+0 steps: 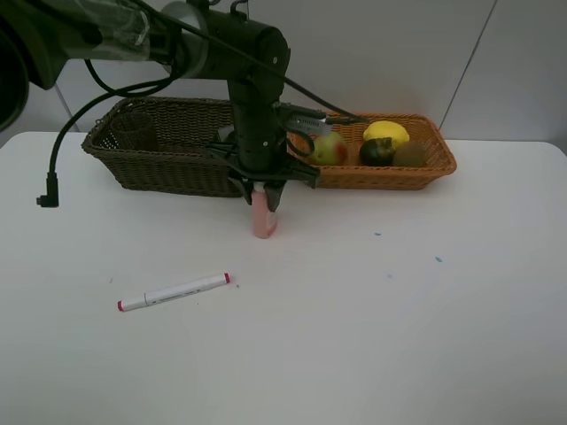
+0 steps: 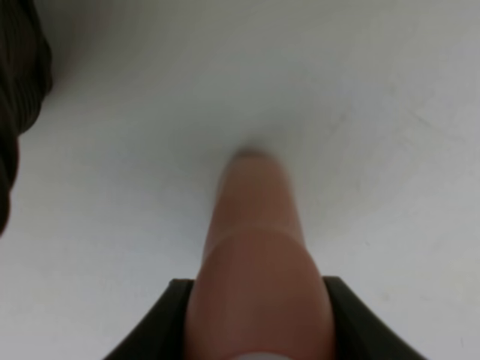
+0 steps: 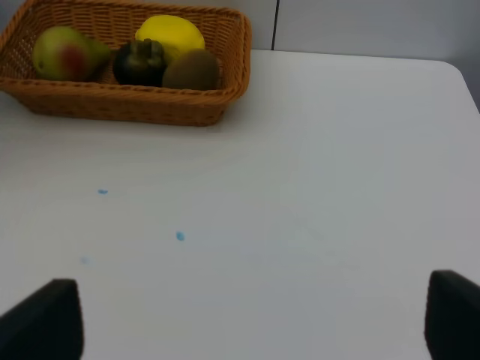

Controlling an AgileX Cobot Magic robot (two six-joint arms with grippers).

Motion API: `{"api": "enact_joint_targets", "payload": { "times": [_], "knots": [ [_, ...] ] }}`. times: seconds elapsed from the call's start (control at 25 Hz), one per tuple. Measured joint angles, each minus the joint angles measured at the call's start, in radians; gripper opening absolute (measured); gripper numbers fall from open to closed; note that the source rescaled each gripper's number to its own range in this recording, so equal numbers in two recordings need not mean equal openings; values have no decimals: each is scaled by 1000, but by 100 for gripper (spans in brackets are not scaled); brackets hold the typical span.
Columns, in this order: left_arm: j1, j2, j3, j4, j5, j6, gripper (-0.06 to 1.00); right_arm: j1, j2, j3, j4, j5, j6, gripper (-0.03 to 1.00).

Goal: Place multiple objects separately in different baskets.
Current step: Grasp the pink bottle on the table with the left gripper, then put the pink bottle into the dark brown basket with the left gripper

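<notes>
White tabletop point(image 1: 425, 336) lies bare across the front and right, with no readable writing anywhere. Front left lies the marker point(image 1: 174, 292), well apart from everything. At the back stand the dark basket point(image 1: 159, 150), a cup point(image 1: 133, 129) inside it, then the orange basket point(image 1: 390, 173) with mango point(image 1: 330, 149), mangosteen point(image 1: 376, 151), lemon point(image 1: 386, 133) and kiwi point(image 1: 409, 155). Before the dark basket, the left gripper point(image 1: 262, 190) grips the upright pink bottle point(image 1: 262, 217), jaws closed on it. The right gripper point(image 3: 255, 315) is wide apart, empty.
</notes>
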Motion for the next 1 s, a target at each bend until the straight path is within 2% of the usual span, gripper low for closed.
{"api": "enact_joint_targets", "payload": {
  "times": [0.36, 0.64, 1.0],
  "knots": [
    [1, -71, -64, 1, 125, 24, 40, 0, 0, 0, 0, 0, 0, 100],
    [1, -181, -187, 5, 140, 26, 40, 0, 0, 0, 0, 0, 0, 100],
    [25, -231, -244, 135, 147, 2, 40, 0, 0, 0, 0, 0, 0, 100]
  ]
}}
